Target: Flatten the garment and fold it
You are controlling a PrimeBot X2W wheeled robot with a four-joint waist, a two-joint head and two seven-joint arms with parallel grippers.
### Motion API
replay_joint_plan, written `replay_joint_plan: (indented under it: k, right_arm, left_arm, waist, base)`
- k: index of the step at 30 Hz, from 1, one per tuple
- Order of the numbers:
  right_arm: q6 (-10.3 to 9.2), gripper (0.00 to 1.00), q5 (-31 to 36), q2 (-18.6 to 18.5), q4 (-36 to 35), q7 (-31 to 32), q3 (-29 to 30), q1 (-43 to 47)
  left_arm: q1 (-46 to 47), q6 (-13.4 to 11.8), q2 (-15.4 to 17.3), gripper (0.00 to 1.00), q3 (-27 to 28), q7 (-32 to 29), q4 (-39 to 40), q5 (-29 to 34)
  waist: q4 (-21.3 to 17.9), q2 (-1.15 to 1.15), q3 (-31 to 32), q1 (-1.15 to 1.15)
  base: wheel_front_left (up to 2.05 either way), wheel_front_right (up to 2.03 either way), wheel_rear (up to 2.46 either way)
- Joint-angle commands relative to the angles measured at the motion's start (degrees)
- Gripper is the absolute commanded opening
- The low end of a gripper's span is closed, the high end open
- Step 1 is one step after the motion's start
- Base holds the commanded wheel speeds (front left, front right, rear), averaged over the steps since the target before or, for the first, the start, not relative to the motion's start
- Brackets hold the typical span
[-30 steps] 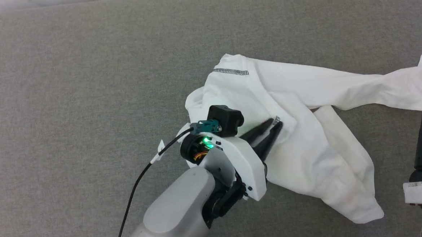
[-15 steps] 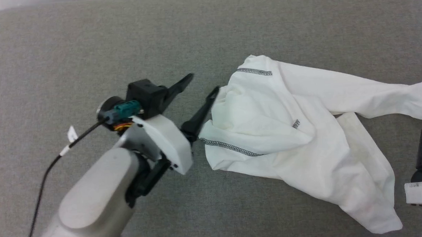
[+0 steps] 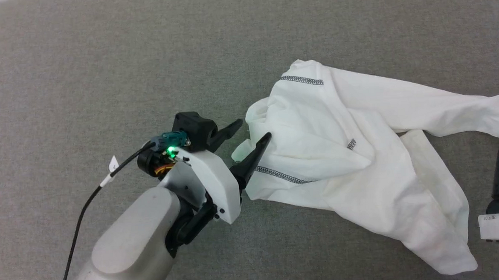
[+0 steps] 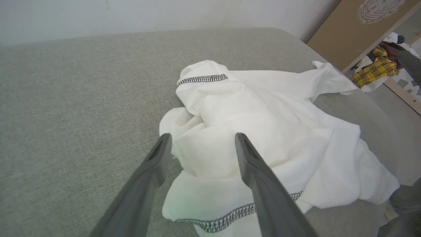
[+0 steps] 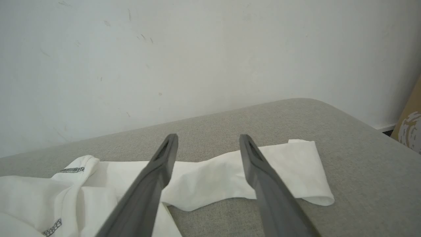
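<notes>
One garment, two pairs of jaws, one grey surface.

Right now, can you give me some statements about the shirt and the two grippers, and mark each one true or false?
1. The left gripper is open at the edge of the shirt. True.
2. The shirt lies flat and folded on the grey surface. False: it is crumpled, with one sleeve stretched out.
3. The right gripper is shut on a sleeve. False: it is open and holds nothing.
4. Dark zigzag stitching shows on the shirt. True.
</notes>
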State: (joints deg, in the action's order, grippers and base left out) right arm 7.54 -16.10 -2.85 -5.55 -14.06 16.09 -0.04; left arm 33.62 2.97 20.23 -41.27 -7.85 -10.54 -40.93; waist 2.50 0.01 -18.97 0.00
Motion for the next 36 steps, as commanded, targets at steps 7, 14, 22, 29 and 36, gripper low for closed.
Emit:
replay_joint_plan:
  k: [7, 14, 22, 29, 36]
  right_arm:
    - [-0.05, 1.00, 0.2, 0.0, -0.1, 0.1, -0.4, -0.7]
    - [-0.05, 1.00, 0.1, 0.0, 0.2, 0.1, -0.3, -0.5]
    - [-0.05, 1.00, 0.2, 0.0, 0.3, 0.0, 0.0, -0.3]
    - [-0.05, 1.00, 0.2, 0.0, 0.5, 0.0, 0.3, -0.1]
    - [-0.05, 1.00, -0.3, 0.0, 1.3, -0.1, 0.5, 0.3]
  left_arm:
    - [0.6, 0.5, -1.4, 1.00, -0.7, 0.4, -5.1, -0.6]
    - [1.0, 1.1, -2.5, 0.00, -0.5, 1.8, -7.7, -1.5]
    - [1.5, 1.5, -3.5, 0.00, 0.3, 4.0, -8.8, -2.6]
    - [2.0, -0.5, -2.4, 0.00, 2.9, 7.6, -3.3, -2.1]
    - [-1.7, -6.8, 0.8, 0.00, 8.4, 11.1, 9.9, -2.0]
  waist:
    - [-0.9, -0.01, 0.0, 0.00]
    - [-1.2, -0.01, 0.3, 0.00]
    - [-0.8, -0.01, 1.0, 0.00]
    - [-0.1, -0.01, 1.9, 0.00]
    - [0.8, -0.01, 3.3, 0.00]
  base:
    - [0.00, 0.00, 0.00]
    - [0.00, 0.00, 0.00]
    - [0.00, 0.00, 0.00]
    - [0.00, 0.00, 0.00]
    - [0.00, 0.00, 0.00]
